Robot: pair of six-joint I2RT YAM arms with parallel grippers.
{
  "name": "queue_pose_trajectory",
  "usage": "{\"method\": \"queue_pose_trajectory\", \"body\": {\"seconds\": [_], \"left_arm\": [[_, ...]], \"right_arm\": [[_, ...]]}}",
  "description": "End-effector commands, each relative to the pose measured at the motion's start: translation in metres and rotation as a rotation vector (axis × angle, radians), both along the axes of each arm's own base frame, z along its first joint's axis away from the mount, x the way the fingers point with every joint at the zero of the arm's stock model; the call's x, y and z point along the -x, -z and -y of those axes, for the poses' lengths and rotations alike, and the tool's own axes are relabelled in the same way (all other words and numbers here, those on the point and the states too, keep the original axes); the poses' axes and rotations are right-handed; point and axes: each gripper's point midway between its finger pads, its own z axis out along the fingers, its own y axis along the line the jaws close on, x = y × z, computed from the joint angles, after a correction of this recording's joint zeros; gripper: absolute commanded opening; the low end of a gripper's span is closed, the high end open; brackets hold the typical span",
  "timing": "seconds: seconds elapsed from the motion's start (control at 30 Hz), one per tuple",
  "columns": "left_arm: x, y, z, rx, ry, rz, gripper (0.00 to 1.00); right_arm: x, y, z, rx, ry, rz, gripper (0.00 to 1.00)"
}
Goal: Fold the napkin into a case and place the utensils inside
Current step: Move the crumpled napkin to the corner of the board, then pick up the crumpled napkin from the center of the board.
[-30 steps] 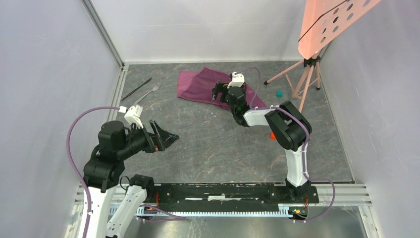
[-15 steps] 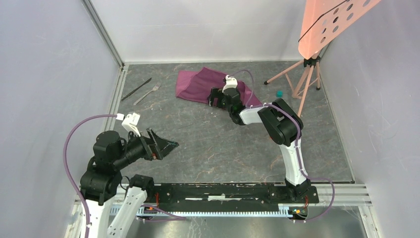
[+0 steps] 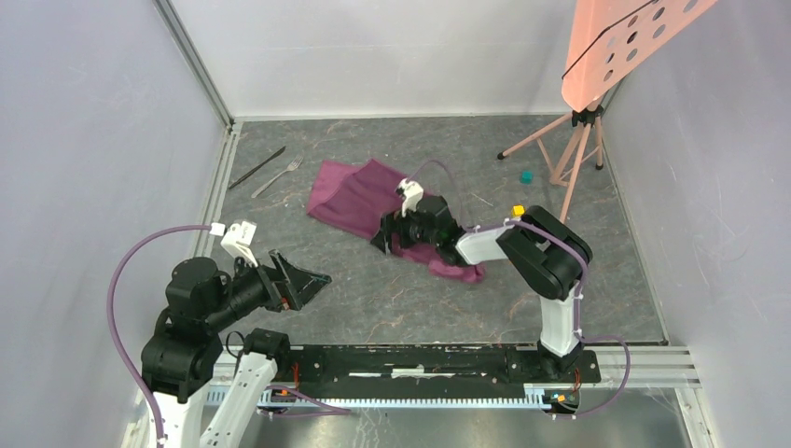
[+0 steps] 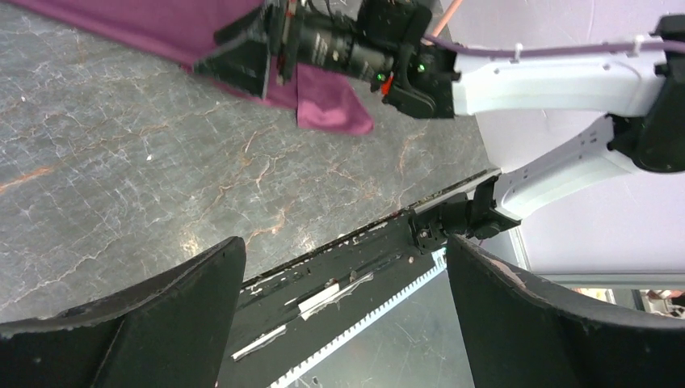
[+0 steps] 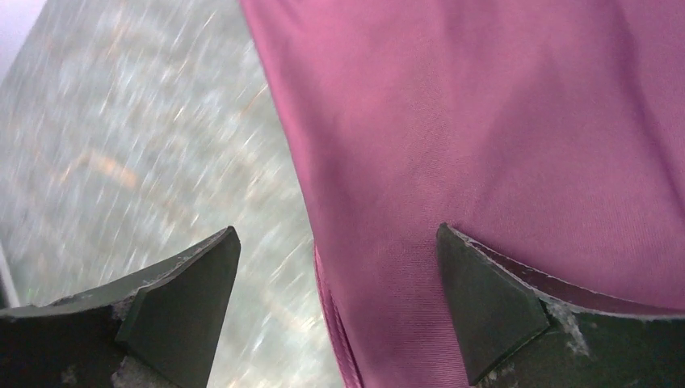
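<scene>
Now I read the right gripper [image 3: 390, 235] open, low over the napkin [image 3: 347, 194], and the left gripper [image 3: 306, 277] open and empty above the table [image 3: 420, 299], well apart.

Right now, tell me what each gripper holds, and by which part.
Nothing is held. The left gripper is open and empty. The right gripper is open astride the napkin edge, not clamped on it.

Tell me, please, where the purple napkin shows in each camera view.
Top external: napkin at mid-table, its near part under the right gripper.
Left wrist: napkin along the top edge, from the left corner to the centre.
Right wrist: napkin fills the right two-thirds.
Shared landmark: the open right gripper over the napkin's edge, its own fingers framing the right wrist view.
</scene>
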Motion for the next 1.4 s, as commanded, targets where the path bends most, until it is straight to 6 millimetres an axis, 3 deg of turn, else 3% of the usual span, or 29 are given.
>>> {"method": "queue_pose_trajectory", "body": {"seconds": [0.0,0.1,0.27,0.4,0.5,0.73,0.9,1.07,1.2,1.37], "left_arm": [[0.000,-0.005,-0.001,0.028,-0.031,-0.017,1.00],[-0.005,-0.002,-0.001,0.015,-0.034,-0.025,1.00],[-0.020,0.008,0.004,0.034,-0.033,-0.052,1.00],[-0.039,0.023,0.013,0.077,-0.023,-0.098,1.00],[-0.057,0.037,0.020,0.106,-0.016,-0.143,1.00],[-0.112,0.091,0.036,0.119,-0.053,-0.290,1.00],[-0.154,0.140,0.066,-0.039,-0.067,-0.371,1.00],[-0.194,0.186,0.090,-0.117,-0.078,-0.471,0.99],[-0.194,0.218,0.086,-0.143,-0.138,-0.534,0.99],[-0.156,0.260,0.057,-0.236,-0.220,-0.649,1.00]], "right_arm": [[0.103,0.049,0.020,0.202,-0.286,-0.155,0.98],[0.137,0.051,0.042,0.245,-0.389,-0.166,0.98],[0.162,0.052,0.077,0.338,-0.460,-0.138,0.97],[0.168,0.020,0.078,0.284,-0.470,-0.092,0.97],[0.168,0.002,0.084,0.243,-0.395,-0.058,0.97],[0.147,-0.006,0.138,0.352,-0.090,0.009,0.98],[0.132,-0.009,0.171,0.432,0.081,0.057,0.98],[0.122,-0.012,0.179,0.435,0.150,0.064,0.98],[0.124,-0.004,0.177,0.439,0.130,0.024,0.95],[0.131,0.008,0.159,0.412,0.033,-0.010,0.83]]}}
